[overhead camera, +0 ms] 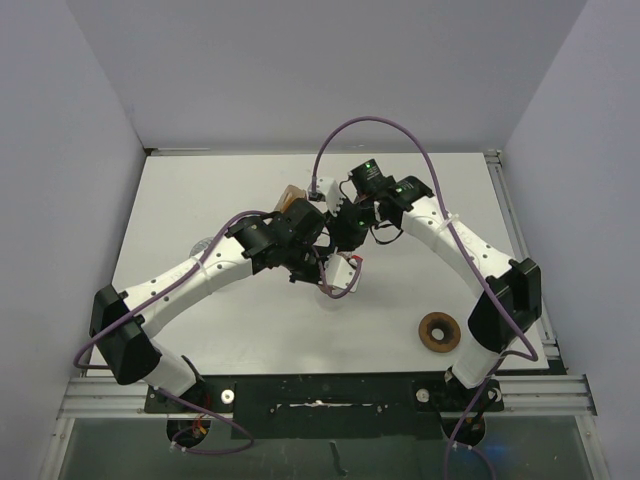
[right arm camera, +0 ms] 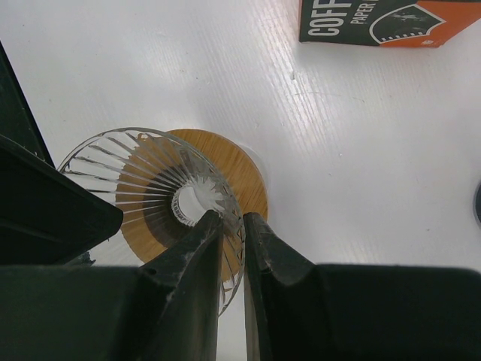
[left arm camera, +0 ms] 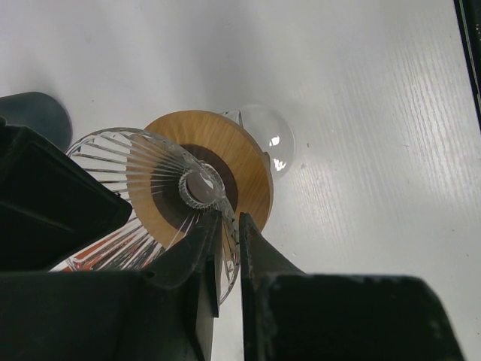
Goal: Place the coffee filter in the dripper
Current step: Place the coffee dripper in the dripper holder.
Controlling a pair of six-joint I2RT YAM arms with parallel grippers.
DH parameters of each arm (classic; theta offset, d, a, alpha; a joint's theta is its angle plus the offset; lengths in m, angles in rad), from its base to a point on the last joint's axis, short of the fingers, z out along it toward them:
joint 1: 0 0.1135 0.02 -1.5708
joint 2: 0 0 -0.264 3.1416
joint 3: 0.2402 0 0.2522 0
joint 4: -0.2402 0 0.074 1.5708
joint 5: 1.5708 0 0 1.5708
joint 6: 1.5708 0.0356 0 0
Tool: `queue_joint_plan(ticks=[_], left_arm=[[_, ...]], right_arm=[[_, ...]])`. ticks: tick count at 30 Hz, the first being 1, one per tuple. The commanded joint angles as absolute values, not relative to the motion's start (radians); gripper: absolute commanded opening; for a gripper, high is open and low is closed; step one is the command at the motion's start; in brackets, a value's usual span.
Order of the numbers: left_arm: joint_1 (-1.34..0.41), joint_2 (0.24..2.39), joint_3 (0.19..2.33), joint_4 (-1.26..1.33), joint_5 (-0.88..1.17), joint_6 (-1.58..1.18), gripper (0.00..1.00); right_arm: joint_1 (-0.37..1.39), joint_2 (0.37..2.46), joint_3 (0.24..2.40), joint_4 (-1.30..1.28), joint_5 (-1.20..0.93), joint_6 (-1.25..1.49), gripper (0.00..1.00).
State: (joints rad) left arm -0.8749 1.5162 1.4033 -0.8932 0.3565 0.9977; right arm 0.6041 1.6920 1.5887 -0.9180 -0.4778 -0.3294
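The dripper (left arm camera: 161, 177) is a clear ribbed glass cone with a round wooden collar (left arm camera: 240, 162), standing upright on a clear glass server on the white table. My left gripper (left arm camera: 229, 214) is shut on its glass wall, one finger inside and one outside. My right gripper (right arm camera: 233, 216) is shut the same way on the dripper (right arm camera: 150, 173) wall. In the top view both wrists meet over mid-table, left gripper (overhead camera: 310, 262) and right gripper (overhead camera: 340, 240), and they hide the dripper. No loose coffee filter shows; a box printed "COFFEE PAPER" (right arm camera: 383, 19) lies on the table.
A brown ring (overhead camera: 438, 332) lies on the table near the right arm's base. The clear glass server (left arm camera: 272, 139) sits just under the dripper. A dark rounded object (left arm camera: 34, 113) is at the left. Walls close in the table (overhead camera: 200, 190) on three sides.
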Motion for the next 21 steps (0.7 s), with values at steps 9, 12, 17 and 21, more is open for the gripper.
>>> queue_joint_plan(ticks=[9,12,17,21], left_arm=[[-0.848,1.581,1.378,-0.957,0.328,0.951,0.03],[-0.848,1.585,1.377,-0.956,0.327,0.948,0.03],[-0.848,1.589,1.379,-0.956,0.328,0.941,0.03],[-0.847,1.592,1.378,-0.956,0.328,0.935,0.03]], right_arm=[[0.609,1.712,1.496,-1.010,-0.345,-0.377,0.14],[0.609,1.711,1.494,-1.009,-0.343,-0.377,0.14],[0.609,1.714,1.491,-1.008,-0.342,-0.378,0.14],[0.610,1.718,1.483,-1.005,-0.339,-0.377,0.14]])
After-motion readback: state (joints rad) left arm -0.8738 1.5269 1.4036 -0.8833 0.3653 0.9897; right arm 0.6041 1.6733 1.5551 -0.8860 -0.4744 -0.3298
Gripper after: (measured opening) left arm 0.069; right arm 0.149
